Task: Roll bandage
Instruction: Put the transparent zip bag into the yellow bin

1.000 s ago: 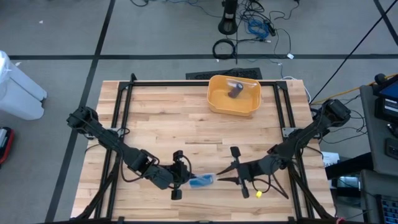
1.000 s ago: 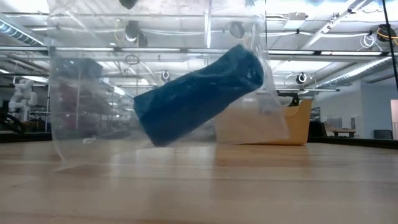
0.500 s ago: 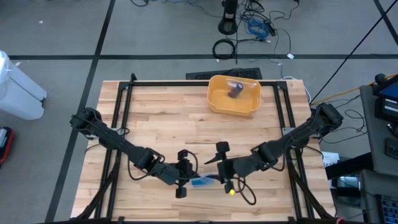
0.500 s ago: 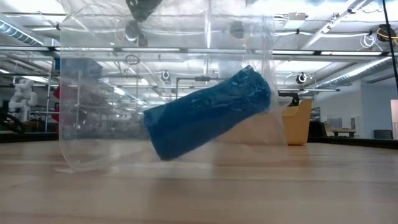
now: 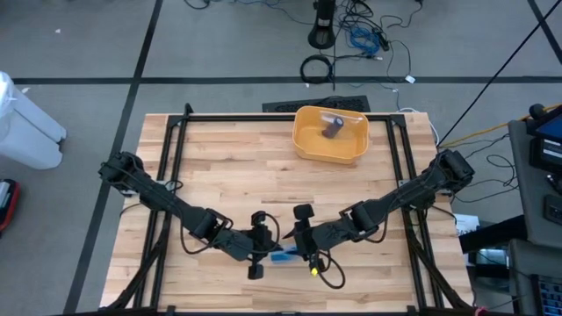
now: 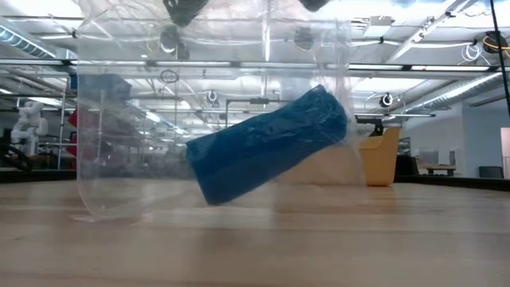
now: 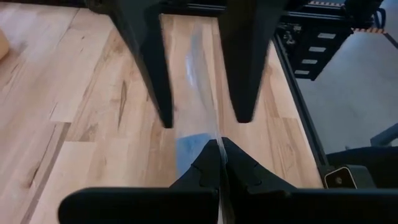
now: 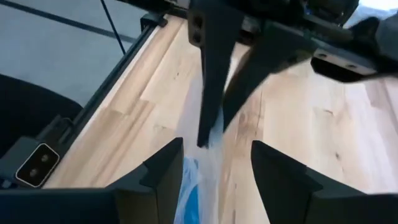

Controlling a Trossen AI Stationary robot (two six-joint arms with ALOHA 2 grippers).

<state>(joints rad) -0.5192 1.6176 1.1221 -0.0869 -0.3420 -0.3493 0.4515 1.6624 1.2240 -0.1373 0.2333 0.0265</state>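
Left hand (image 7: 219,163) pinched shut on clear bag's (image 6: 127,135) top edge near table's front edge, right hand (image 8: 211,165) wide astride it

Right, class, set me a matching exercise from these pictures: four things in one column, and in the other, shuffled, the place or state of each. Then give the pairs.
Things:
1. blue bandage roll
2. left gripper
3. right gripper
4. yellow bin

Places or states:
A. fingers apart, either side of the bag's top
B. at the table's far edge
C. tilted inside the clear plastic bag
D. shut on the bag's top edge

Pairs: 1-C, 2-D, 3-A, 4-B
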